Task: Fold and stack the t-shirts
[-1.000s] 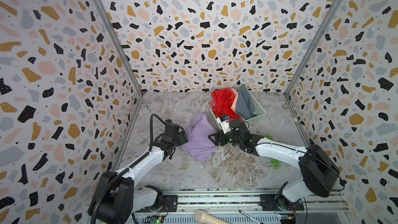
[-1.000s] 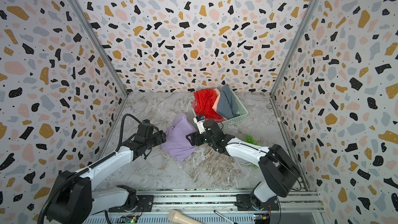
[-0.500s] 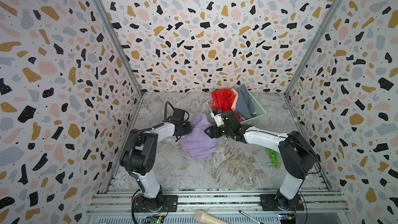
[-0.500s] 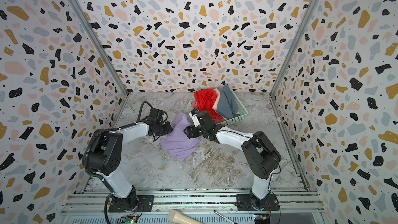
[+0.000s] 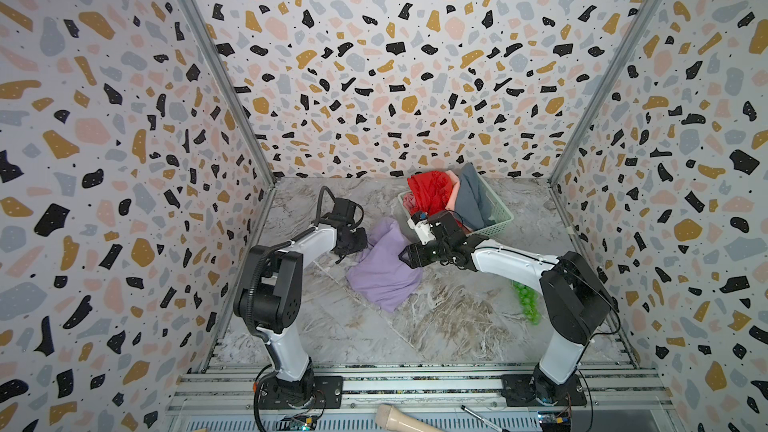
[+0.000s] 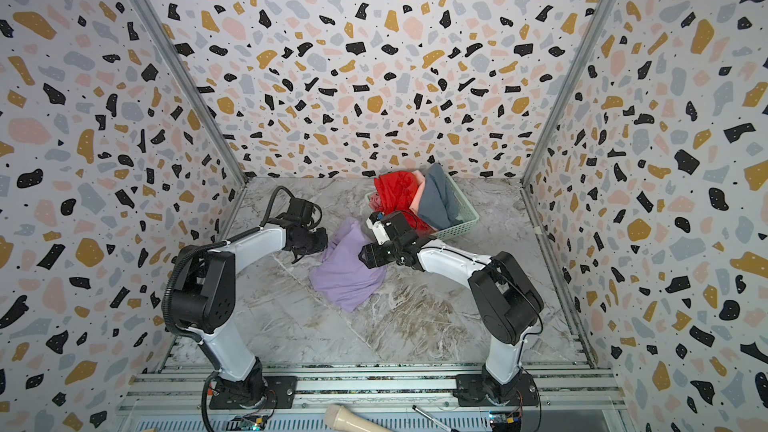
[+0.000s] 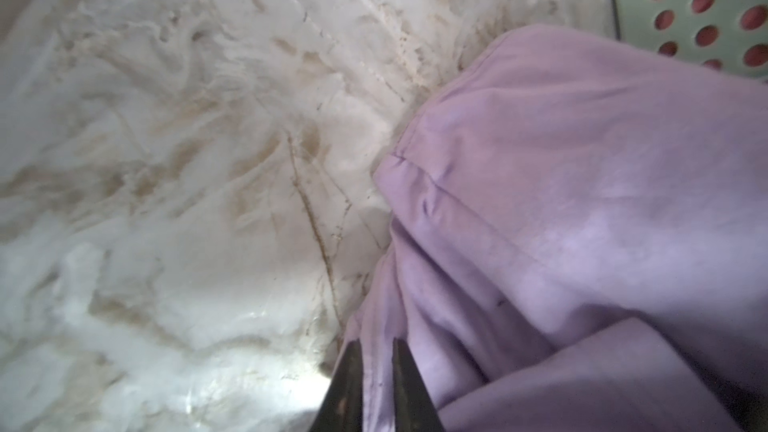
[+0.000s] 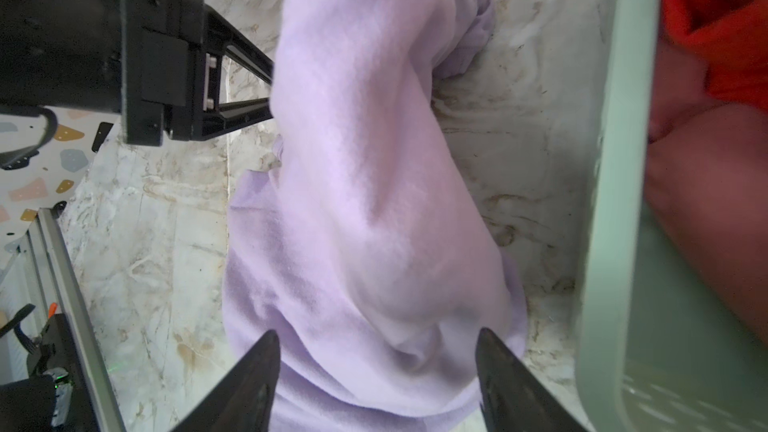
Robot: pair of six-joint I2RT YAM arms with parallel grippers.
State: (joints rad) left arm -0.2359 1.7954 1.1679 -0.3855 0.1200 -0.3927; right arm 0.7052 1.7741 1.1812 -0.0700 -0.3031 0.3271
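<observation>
We see a purple t-shirt of soft, matt cloth beside the basket, which is smooth perforated plastic; under both, the table looks like faintly glossy veined marble.

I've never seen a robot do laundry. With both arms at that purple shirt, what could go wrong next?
1. The left jaws pinch only a thin edge of the lavender t-shirt; it may slip out when pulled.
2. The right jaws stand open over the bunched shirt, so closing could grab several layers and spoil the fold.
3. They also sit close beside the green basket and might nudge it.
</observation>
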